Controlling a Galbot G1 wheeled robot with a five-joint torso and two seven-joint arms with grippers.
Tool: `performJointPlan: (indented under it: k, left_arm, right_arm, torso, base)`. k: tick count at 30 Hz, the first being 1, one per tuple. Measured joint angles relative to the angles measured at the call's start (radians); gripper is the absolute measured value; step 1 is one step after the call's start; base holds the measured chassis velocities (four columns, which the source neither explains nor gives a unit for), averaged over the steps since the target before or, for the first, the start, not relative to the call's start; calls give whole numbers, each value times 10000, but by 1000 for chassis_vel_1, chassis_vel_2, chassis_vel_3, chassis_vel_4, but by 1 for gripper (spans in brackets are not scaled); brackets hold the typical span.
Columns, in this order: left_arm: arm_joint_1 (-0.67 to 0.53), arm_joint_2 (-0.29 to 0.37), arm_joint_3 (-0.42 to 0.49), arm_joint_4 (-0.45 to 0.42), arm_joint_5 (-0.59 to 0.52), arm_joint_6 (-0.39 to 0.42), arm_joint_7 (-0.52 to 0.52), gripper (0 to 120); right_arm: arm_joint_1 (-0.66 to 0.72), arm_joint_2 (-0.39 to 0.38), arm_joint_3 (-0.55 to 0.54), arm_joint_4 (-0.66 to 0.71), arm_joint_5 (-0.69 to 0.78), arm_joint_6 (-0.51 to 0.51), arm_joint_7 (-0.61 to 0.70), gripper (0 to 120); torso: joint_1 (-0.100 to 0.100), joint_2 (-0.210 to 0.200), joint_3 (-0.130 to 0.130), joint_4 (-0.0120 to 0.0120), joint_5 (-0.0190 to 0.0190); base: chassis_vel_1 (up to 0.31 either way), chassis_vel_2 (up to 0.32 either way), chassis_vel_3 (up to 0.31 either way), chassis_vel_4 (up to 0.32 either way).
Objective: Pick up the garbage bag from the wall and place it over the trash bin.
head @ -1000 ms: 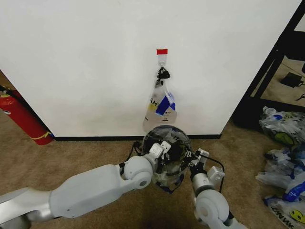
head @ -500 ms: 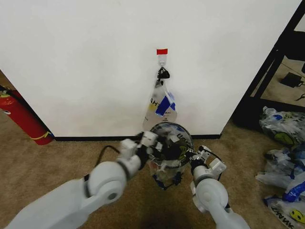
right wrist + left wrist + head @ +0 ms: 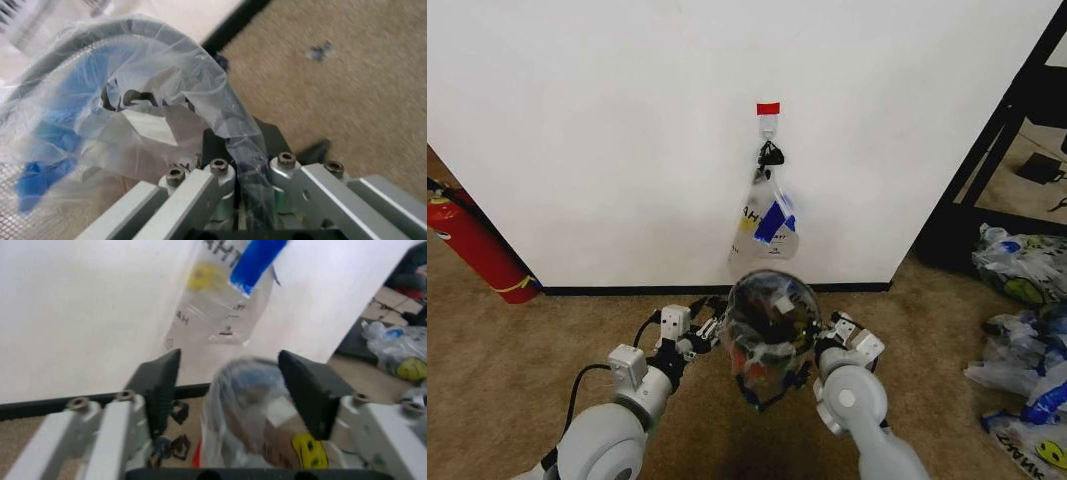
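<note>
Right tool (image 3: 235, 187) clamped on a fold of the garbage bag (image 3: 770, 315), at the right rim of the trash bin (image 3: 743, 357); left tool (image 3: 230, 385) spread apart, just off the bag's left side. Behind, white wall (image 3: 607, 140) with black baseboard; another printed bag (image 3: 765, 225) hanging from the hook (image 3: 768, 127) under red tape (image 3: 768, 108).

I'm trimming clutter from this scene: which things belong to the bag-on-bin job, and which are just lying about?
Job:
garbage bag, draped over the trash bin
right gripper, shut on the bag
left gripper, open beside the bin

Lying about:
fire extinguisher
heap of bags
second bag on the wall hook
</note>
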Motion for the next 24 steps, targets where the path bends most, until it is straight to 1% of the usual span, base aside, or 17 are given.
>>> performJointPlan:
  k: [1,2,3,4,5,6,7,10,14,15,19,20,21,22,23,24]
  left_arm:
    - [40,-79,-26,53,4,-35,-1,70]
    - [41,-103,-22,82,5,-51,-1,73]
    - [56,-138,48,174,40,-99,-6,79]
    - [66,-142,66,189,56,-109,-6,79]
    - [125,-164,147,230,148,-138,-13,86]
    - [152,-177,174,234,196,-146,-20,91]
    - [152,-177,174,234,196,-146,-20,91]
    - [162,-212,190,234,284,-147,-35,99]
    - [152,-254,183,153,415,-129,-41,100]
    - [152,-254,183,153,415,-129,-41,100]
    - [214,-271,196,90,485,-101,-45,100]
    - [217,-272,197,88,487,-101,-45,100]
    - [222,-272,197,83,489,-99,-45,100]
    - [252,-279,201,58,500,-93,-45,100]
    - [252,-279,201,58,500,-93,-45,100]
    - [286,-286,208,40,521,-89,-44,100]
  right_arm:
    - [-99,21,21,-52,-75,-24,-17,0]
    - [-151,27,52,-66,-103,-32,-43,0]
    - [-242,23,150,-69,-104,-116,-142,0]
    - [-253,18,166,-68,-97,-146,-162,0]
    - [-261,-5,178,-69,-85,-205,-202,1]
    - [-260,-34,178,-64,-80,-222,-227,5]
    - [-260,-34,178,-64,-80,-222,-227,5]
    - [-279,-134,153,4,-64,-244,-302,17]
    - [-364,-173,133,18,-113,-129,-473,35]
    - [-364,-173,133,18,-113,-129,-473,35]
    - [-455,-243,92,90,-249,28,-570,50]
    - [-463,-251,90,93,-259,44,-576,50]
    - [-470,-260,89,96,-268,59,-582,55]
    - [-506,-298,87,114,-304,121,-619,64]
    - [-506,-298,87,114,-304,121,-619,64]
    - [-571,-351,87,156,-331,182,-697,68]
  torso:
    - [0,0,0,4,0]
    - [0,0,0,4,0]
    - [0,0,0,-1,-3]
    - [0,0,0,-2,-3]
    - [0,0,0,-1,-1]
    - [0,0,0,3,0]
    - [0,0,0,3,0]
    - [0,0,0,4,-1]
    - [0,0,1,3,-1]
    - [0,0,1,3,-1]
    - [0,0,1,3,-1]
    - [0,0,1,3,-1]
    - [0,0,1,3,-1]
    - [0,0,1,3,0]
    - [0,0,1,3,0]
    - [0,0,1,3,-1]
  base:
    - [0,0,0,0]
    - [0,0,0,0]
    - [0,0,0,0]
    - [0,0,0,0]
    - [0,0,0,0]
    - [0,0,0,0]
    - [0,0,0,0]
    - [0,0,0,0]
    - [0,0,0,0]
    - [0,0,0,0]
    - [0,0,0,0]
    - [0,0,0,0]
    - [0,0,0,0]
    - [0,0,0,0]
    - [0,0,0,0]
    - [0,0,0,0]
